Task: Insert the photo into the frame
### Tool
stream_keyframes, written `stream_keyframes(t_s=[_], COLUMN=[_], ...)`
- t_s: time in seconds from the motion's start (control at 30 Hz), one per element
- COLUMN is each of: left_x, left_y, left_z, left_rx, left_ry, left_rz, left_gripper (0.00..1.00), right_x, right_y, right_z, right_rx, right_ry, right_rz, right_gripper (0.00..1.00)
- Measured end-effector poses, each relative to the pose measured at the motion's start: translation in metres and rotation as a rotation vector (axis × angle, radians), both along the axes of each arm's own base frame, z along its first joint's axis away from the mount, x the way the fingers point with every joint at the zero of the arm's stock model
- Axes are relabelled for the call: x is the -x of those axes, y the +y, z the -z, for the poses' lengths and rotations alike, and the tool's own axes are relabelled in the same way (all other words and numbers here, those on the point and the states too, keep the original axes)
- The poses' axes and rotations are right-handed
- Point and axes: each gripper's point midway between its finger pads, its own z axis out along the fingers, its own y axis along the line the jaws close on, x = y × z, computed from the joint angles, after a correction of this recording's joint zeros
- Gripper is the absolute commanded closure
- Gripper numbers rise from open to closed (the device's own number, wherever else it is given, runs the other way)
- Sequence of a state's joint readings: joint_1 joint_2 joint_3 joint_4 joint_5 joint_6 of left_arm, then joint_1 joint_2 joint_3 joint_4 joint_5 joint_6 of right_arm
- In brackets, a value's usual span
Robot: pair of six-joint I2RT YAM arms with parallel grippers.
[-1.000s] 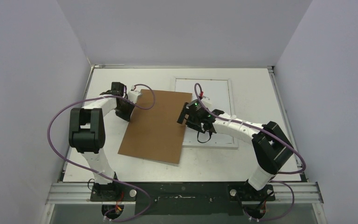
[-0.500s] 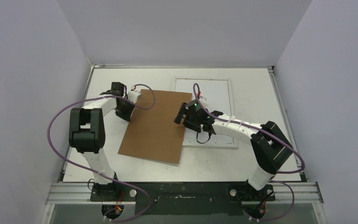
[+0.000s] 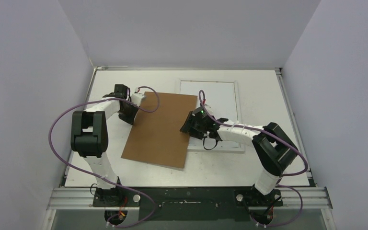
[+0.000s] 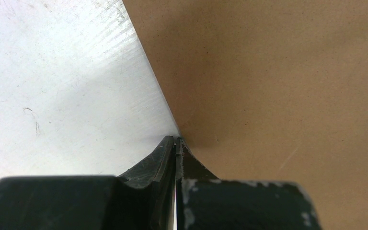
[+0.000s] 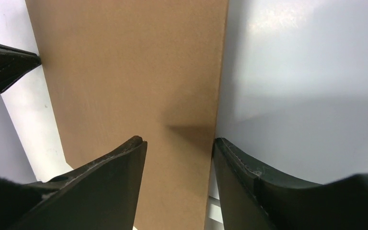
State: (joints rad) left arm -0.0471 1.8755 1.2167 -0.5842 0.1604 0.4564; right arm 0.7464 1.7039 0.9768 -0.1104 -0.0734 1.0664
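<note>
Tabletop (image 3: 268, 96) is bearing a cardboard backing board (image 3: 160, 129), left gripper (image 4: 176, 141) pinching its left edge, right gripper (image 5: 179, 142) gaping at its right edge above the frame (image 3: 220, 91). Photo isn't showing; gripping the board's right edge seems next.

My left arm (image 3: 96, 139) and right arm (image 3: 242, 133) are white tubes with chunky black joint housings. A purple cable (image 3: 52, 125) loops along each. A green light (image 3: 201, 114) glows on the right wrist. My left claw (image 4: 176, 140) and right claw (image 5: 179, 143) have scuffed black fingers (image 5: 105, 182).
</note>
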Motion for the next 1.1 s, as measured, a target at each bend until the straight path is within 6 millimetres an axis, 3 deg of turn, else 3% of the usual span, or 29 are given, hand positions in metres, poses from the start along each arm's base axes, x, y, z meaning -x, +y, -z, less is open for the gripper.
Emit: stream_keyframes(t_s=[0.13, 0.37, 0.7, 0.8, 0.9, 1.03, 1.1], left_x=[0.0, 0.0, -0.002, -0.002, 0.002, 0.008, 0.012], left_y=[0.0, 0.004, 0.018, 0.018, 0.013, 0.003, -0.001], left_z=[0.0, 0.0, 0.0, 0.0, 0.0, -0.001, -0.001], left_rx=[0.0, -0.02, -0.073, -0.069, -0.045, -0.01, 0.006], left_ry=[0.001, 0.0, -0.007, -0.006, 0.006, 0.03, 0.045], left_rz=[0.0, -0.008, -0.025, -0.027, -0.021, -0.008, -0.001], left_gripper=[1.0, 1.0, 1.0, 1.0, 1.0, 1.0, 1.0], right_x=[0.002, 0.003, -0.007, -0.012, -0.016, -0.015, -0.015], right_y=[-0.001, 0.002, 0.021, 0.034, 0.048, 0.059, 0.06], right_z=[0.005, 0.006, -0.02, -0.038, -0.061, -0.079, -0.08], right_rx=[-0.035, -0.099, -0.237, -0.324, -0.427, -0.496, -0.484], right_ry=[0.014, 0.025, -0.029, -0.061, -0.104, -0.133, -0.13], right_rz=[0.005, 0.002, -0.013, -0.017, -0.034, -0.067, -0.076], right_gripper=[0.59, 0.63, 0.58, 0.59, 0.69, 0.94, 0.95])
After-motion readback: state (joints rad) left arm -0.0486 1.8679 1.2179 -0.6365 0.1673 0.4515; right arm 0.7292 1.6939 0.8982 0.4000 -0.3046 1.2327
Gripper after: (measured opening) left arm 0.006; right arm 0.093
